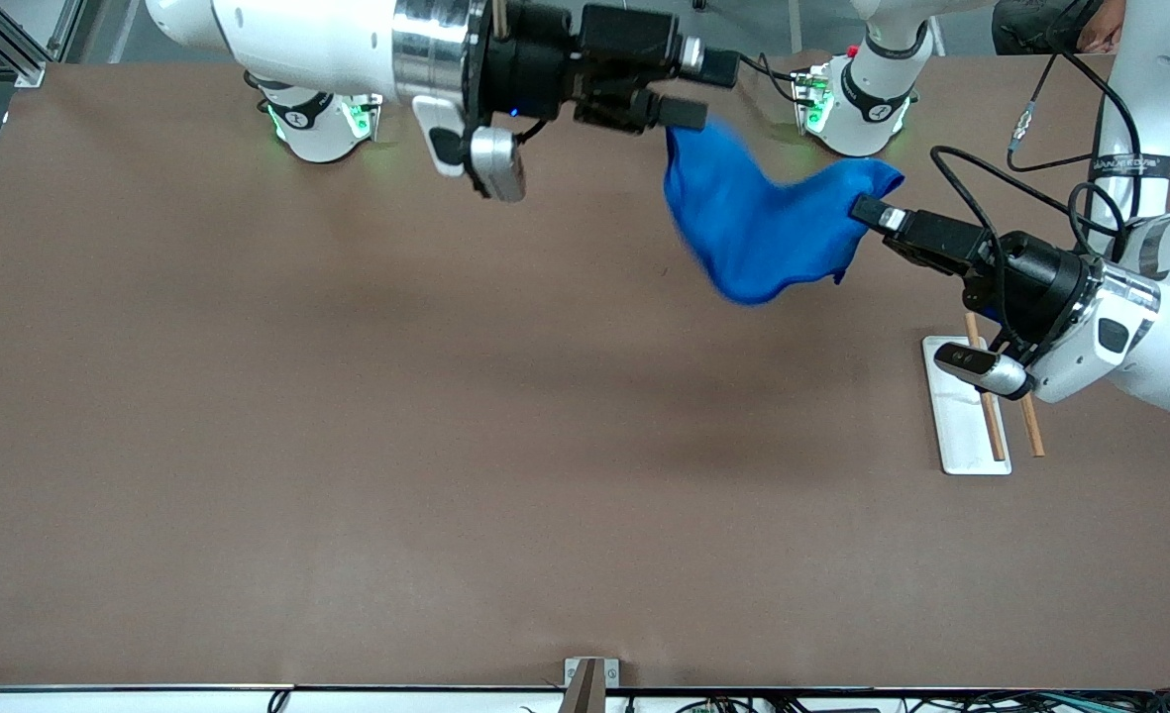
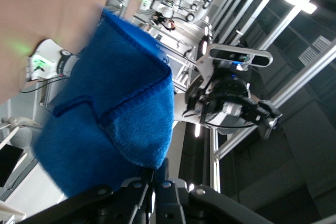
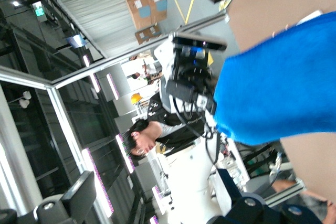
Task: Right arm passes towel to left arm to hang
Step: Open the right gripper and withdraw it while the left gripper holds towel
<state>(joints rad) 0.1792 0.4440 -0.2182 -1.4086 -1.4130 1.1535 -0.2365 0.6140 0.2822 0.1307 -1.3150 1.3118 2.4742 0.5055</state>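
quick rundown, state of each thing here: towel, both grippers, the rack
towel: off the table, hanging in the air from the left gripper, sagging in the middle
right gripper: open, not holding the towel
left gripper: shut on one end of the towel
rack: white base flat on the table at the left arm's end, wooden rods bare, nothing hung on it yet

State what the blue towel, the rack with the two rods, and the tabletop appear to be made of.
Towel: soft microfibre-like cloth, matte bright blue; its fuzzy nap and stitched hem show in the left wrist view, and it sags from the left gripper.
Rack: flat white base, probably plastic or painted board; rods look like bare wood, light brown.
Tabletop: matte brown sheet, material unclear.
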